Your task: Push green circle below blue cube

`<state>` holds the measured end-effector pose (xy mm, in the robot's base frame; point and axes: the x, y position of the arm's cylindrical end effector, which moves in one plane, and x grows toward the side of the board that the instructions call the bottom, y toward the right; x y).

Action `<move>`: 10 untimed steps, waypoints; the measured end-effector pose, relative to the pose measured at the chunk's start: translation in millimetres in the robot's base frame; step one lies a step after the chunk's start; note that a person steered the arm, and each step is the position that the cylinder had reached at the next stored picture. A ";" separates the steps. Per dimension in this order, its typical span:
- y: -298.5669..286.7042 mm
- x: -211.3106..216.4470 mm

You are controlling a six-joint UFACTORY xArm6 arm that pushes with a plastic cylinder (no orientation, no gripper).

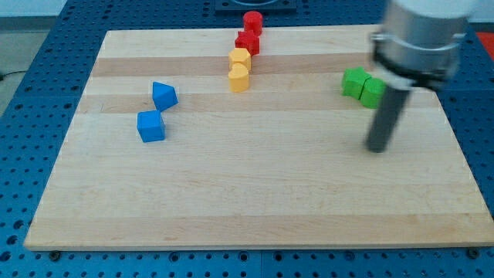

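Below green circle [372, 93]: my tip [376, 149].

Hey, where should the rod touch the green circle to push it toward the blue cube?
Probably its right face. The green circle sits touching another green block on its left, the blue cube far left. My tip is just below it, so come around from the view's right.

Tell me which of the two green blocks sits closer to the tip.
The right green block, the rounder one. It lies just above my tip, while the left green block touches its far side, further toward the view's left.
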<state>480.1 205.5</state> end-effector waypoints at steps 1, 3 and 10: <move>43.0 -45.9; 53.6 -75.5; -197.2 1.9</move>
<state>482.0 8.3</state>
